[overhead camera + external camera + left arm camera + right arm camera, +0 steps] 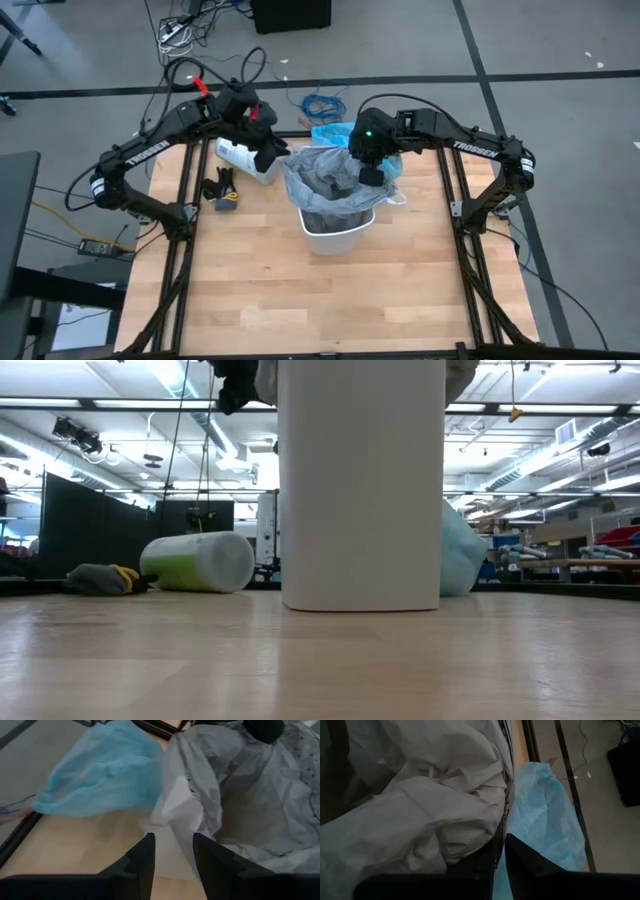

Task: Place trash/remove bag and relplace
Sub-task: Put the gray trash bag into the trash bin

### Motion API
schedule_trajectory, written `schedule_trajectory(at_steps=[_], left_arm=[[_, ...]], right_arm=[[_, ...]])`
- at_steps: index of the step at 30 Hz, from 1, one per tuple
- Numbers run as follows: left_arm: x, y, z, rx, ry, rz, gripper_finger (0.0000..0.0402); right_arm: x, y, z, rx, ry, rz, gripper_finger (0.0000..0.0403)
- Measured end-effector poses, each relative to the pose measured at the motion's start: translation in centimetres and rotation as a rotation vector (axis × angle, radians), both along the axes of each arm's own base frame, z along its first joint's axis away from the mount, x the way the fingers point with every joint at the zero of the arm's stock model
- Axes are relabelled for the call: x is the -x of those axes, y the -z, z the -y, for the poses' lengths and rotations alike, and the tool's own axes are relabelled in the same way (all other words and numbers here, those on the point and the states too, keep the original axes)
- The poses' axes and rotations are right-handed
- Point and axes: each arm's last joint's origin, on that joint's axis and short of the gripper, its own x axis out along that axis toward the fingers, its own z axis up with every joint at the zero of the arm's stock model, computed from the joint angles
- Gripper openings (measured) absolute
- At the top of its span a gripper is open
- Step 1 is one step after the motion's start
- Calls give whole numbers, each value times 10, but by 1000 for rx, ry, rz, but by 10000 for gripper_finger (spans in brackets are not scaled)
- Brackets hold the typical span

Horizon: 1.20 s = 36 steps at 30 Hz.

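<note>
High view: overhead, facing down at a slant, far enough to take in the whole wooden surface [260, 290]; white bin [335, 232] at frame centre.
Low view: at surface height, facing level into the room, very near the bin [362, 485], which fills the centre.
Left wrist view: close, angled down.
Right wrist view: close, angled down.
Shared by both wrists: grey liner [250, 795] [420, 810], blue bag [100, 770] [545, 815].

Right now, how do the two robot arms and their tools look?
Both arms are dark, jointed tubes with white "TROSSEN" lettering on the left arm and the right arm. Black cables run along them; a red part sits near the left wrist, a green light glows on the right. Each tool has two dark flat fingers.
</note>
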Motion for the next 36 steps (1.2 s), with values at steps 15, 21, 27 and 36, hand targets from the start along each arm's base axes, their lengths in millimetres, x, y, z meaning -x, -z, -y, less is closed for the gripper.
schedule_trajectory(at_steps=[15,21,27,36], left_arm=[[-13,11,4,79,81,-31,141],[-11,10,5,117,47,-36,125],[-7,10,4,58,-21,-67,18],[-3,8,0,-31,-99,-94,4]], right_arm=[[0,0,1,-12,-9,1,43],[0,0,1,-13,-10,1,43],[0,0,1,-12,-9,5,43],[0,0,2,-12,-8,5,38]])
